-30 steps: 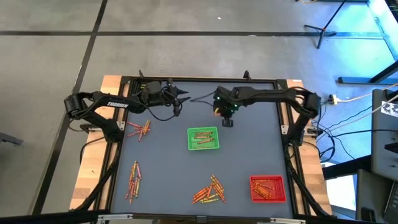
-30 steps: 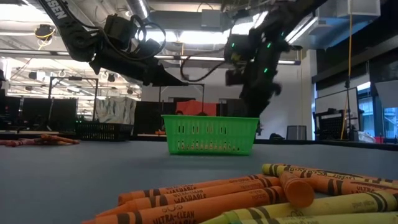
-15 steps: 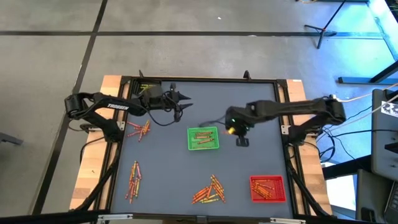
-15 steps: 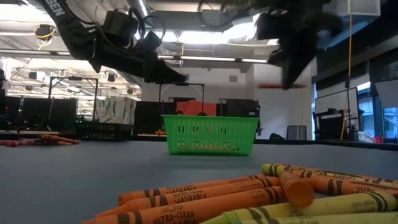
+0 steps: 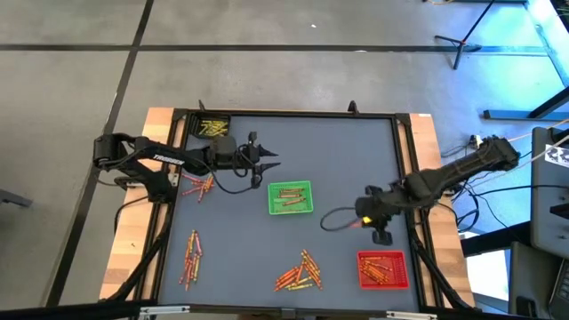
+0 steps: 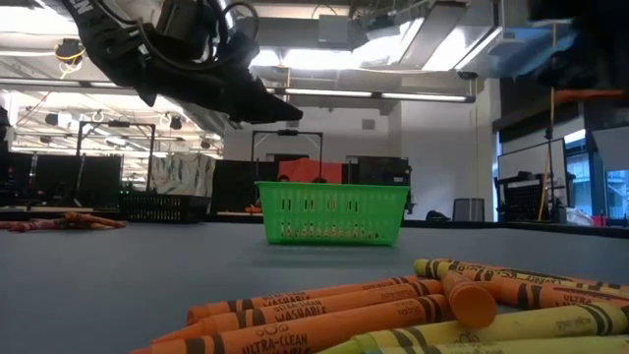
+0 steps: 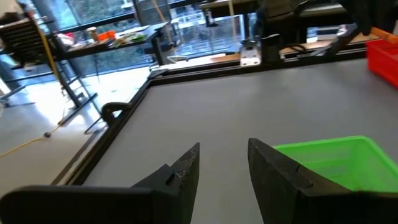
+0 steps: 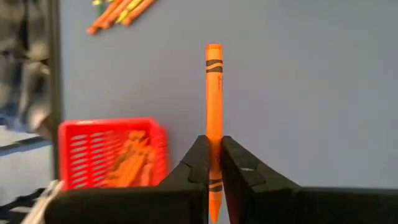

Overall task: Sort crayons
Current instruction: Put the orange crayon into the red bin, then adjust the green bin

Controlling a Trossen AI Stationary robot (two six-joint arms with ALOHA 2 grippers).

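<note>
High view puts my right gripper (image 5: 381,236) just above the red tray (image 5: 383,269), well right of the green tray (image 5: 291,197). Its fingers pinch 1 orange crayon (image 8: 214,118) low on its length. I should centre over the tray before letting go. My left gripper (image 7: 222,167) waits, spread, empty.

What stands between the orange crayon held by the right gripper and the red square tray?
Nothing visible does. The right gripper, shut on the orange wax crayon, is beside the red plastic mesh tray, with only bare grey table between them.
</note>
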